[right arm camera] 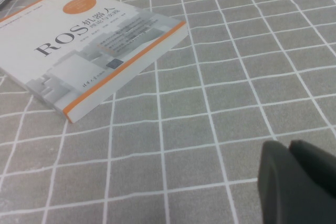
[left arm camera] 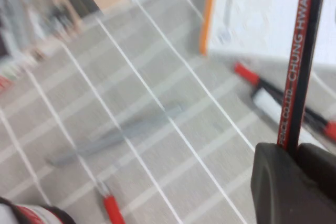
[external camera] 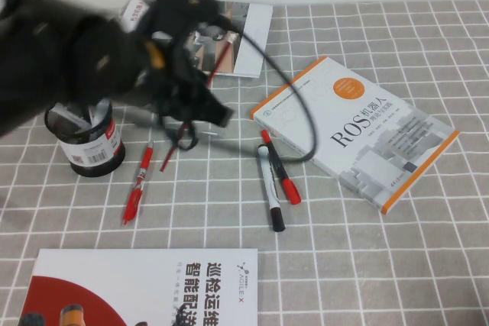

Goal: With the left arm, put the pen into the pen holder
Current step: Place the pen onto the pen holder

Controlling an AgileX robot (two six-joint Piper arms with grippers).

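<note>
Left gripper tight on the pen, right of the holder; right gripper apparently closed, empty.

The tabletop is covered by a grey cloth marked with a white grid. On it are laid a white and orange ROS book at the right, a white booklet at the near edge and another booklet at the far side. Between them are seen the black mesh pen holder, a short red pen, a black marker and a red-capped pen beside that marker.
</note>
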